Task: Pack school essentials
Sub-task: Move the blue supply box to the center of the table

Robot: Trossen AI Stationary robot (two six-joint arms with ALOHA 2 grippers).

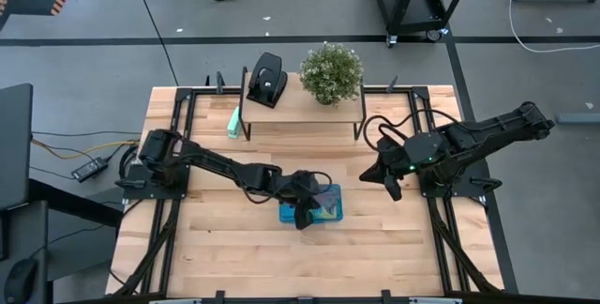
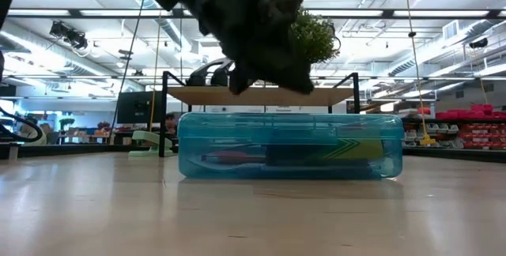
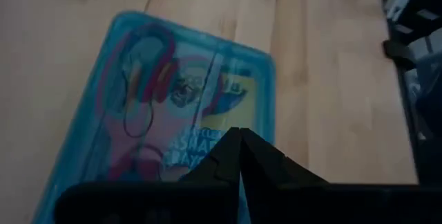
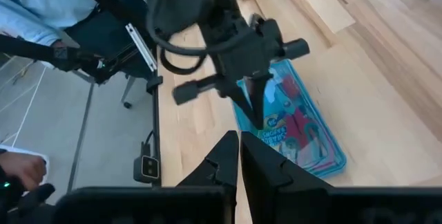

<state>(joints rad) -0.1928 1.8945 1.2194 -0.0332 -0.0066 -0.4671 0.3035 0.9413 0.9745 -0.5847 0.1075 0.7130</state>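
Note:
A clear blue pencil case (image 1: pixel 328 213) (image 2: pixel 288 145) (image 3: pixel 173 99) (image 4: pixel 304 131) lies flat on the table with its lid down. Through the lid I see red-handled scissors (image 3: pixel 148 72), the yellow-green crayon box (image 3: pixel 235 92) and pink items. My left gripper (image 1: pixel 303 218) (image 3: pixel 239 137) (image 4: pixel 257 117) is shut and points down over the case's near-left part. In the low view a gap shows between it and the lid. My right gripper (image 1: pixel 394 191) (image 4: pixel 239 141) is shut and hangs in the air to the right of the case, off the table.
A raised wooden shelf (image 1: pixel 300 114) stands at the far edge, carrying a black hole punch (image 1: pixel 266 79) and a potted plant (image 1: pixel 331 71). A mint-green block (image 1: pixel 233 124) lies beside its left leg. A person's pale blue sleeve (image 4: pixel 34 3) shows beyond the table. Bare wood lies near the case.

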